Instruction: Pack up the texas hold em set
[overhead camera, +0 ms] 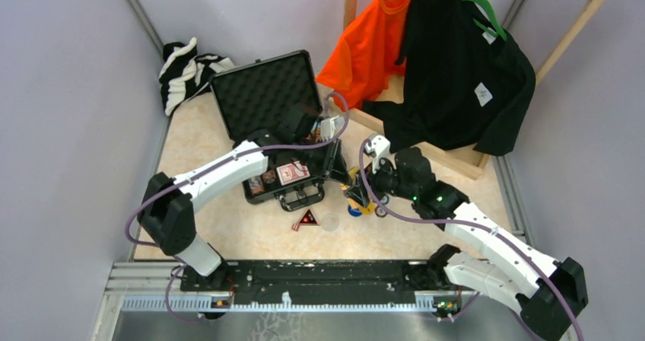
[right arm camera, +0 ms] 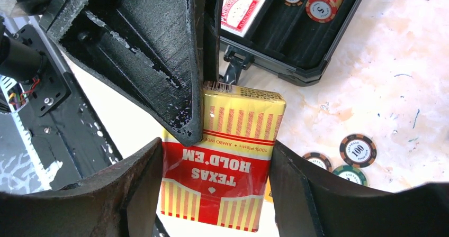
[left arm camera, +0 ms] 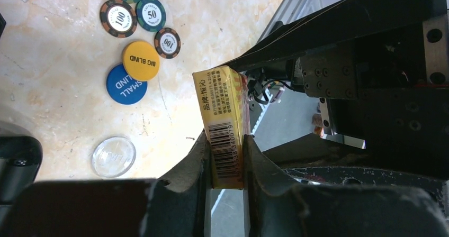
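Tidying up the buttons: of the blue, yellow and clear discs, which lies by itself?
The clear disc, apart from the rest; the yellow Big Blind disc overlaps the blue Small Blind disc.

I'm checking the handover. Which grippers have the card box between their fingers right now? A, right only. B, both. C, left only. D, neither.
B: the left gripper pinches the card box by its barcode edge, and the right gripper has its fingers on either side of the printed face.
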Robot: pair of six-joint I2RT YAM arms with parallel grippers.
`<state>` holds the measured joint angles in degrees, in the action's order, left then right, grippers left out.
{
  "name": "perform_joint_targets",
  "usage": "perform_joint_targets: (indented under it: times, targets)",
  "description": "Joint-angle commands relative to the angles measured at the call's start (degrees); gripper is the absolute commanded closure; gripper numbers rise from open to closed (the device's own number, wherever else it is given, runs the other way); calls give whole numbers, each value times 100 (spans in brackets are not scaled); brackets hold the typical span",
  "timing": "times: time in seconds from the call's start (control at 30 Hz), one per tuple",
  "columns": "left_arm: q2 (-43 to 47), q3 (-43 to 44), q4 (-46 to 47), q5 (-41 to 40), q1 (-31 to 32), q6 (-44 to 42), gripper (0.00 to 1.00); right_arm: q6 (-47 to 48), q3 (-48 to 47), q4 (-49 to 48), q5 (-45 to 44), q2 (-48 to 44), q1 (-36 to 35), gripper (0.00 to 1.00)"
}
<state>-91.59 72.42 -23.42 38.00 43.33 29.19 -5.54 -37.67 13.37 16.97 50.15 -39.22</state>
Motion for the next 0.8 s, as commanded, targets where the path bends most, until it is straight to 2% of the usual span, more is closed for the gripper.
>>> perform_joint_targets:
  times: [0.0, 0.17, 0.23, 0.3, 0.47, 0.63, 0.77]
  targets:
    - [172, -290, 718, -109, -255, 72, 100, 0, -337, -350, 376, -84, -71, 73]
    - [722, -907, 1445, -348, -809, 505, 100, -39, -304, -380, 59, -94, -68, 51]
    - [1052, -1220, 1649, -792, -1148, 649, 100, -78, -278, -398, -197, -92, -73, 37]
    - [1430, -1468, 1604, -1400, -1361, 701, 100, -146, -203, -507, -353, -114, -68, 30]
    - [2075, -1919, 1560, -2728, -1577, 975, 100, -437, 128, -1270, -485, -108, -68, 23]
    - [2738, -2633, 2288, -3811, -1591, 1448, 100, -556, 172, -1681, -587, 236, -68, 23]
    - [2774, -2812, 2497, -4569, -1574, 1571, 100, -510, 95, -1804, -466, 610, -68, 23]
